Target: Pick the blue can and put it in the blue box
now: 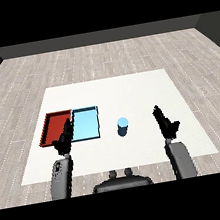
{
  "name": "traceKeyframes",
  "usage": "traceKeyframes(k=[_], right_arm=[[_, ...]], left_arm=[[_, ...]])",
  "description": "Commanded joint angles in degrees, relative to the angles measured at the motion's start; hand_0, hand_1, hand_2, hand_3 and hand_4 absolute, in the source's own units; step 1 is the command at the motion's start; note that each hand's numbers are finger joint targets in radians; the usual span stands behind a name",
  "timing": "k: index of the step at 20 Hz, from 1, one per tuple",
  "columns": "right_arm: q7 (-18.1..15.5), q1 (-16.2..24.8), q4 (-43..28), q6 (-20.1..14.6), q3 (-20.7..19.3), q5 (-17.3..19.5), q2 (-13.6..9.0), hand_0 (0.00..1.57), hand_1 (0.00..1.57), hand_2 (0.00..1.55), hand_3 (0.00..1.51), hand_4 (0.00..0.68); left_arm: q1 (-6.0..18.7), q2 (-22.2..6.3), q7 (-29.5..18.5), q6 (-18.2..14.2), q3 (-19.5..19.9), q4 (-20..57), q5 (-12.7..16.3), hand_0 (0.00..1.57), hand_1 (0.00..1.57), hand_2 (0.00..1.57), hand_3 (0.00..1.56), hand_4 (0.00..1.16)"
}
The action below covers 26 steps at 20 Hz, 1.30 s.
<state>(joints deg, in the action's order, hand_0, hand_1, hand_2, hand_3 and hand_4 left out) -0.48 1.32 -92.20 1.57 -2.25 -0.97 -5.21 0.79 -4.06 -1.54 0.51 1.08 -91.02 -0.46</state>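
White table: blue can upright right of blue tray; left robot hand, right robot hand both released.

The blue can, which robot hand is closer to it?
Right. The right hand is just to the right of the blue can, apart from it. The left hand is farther off to the can's left, over the trays' near edge.

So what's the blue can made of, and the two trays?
The can is plain light blue with no shine and no label; that could be painted metal or plastic, and the look can't settle it. The red tray and blue tray have flat, matte colour and thin raised rims, so they look like plastic.
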Motion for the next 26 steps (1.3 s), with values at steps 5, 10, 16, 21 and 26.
traceKeyframes(k=[5,10,16,21,26], right_arm=[[1.7,-4.0,0.9,-3.0,2.7,4.7,2.4,0.00,0.00,0.00,0.00,0.000],[-11.1,-2.0,-0.4,5.3,1.7,-5.6,3.9,0.00,0.00,0.00,0.00,0.000],[-12.0,-1.1,-1.8,0.0,7.8,-4.1,5.2,0.00,0.00,0.00,0.00,0.000],[-11.5,-1.2,-2.3,4.8,3.4,-6.4,4.5,0.00,0.00,0.00,0.00,0.000],[-10.2,-6.1,1.9,4.5,3.5,-5.3,4.4,0.00,0.00,0.00,0.00,0.000]], left_arm=[[0.9,-1.1,2.2,1.0,1.6,-0.2,0.1,0.00,0.00,0.00,0.00,0.00],[4.1,-0.4,-16.2,5.0,4.5,-1.9,5.6,0.00,0.00,0.00,0.00,0.00],[1.1,-2.0,-16.6,7.8,5.8,-5.5,8.1,0.00,0.00,0.00,0.00,0.00],[-1.1,-1.4,-19.2,9.4,5.2,-4.3,8.5,0.00,0.00,0.00,0.00,0.00],[-0.7,1.9,-16.9,3.4,2.3,-7.5,4.3,0.00,0.00,0.00,0.00,0.00]])
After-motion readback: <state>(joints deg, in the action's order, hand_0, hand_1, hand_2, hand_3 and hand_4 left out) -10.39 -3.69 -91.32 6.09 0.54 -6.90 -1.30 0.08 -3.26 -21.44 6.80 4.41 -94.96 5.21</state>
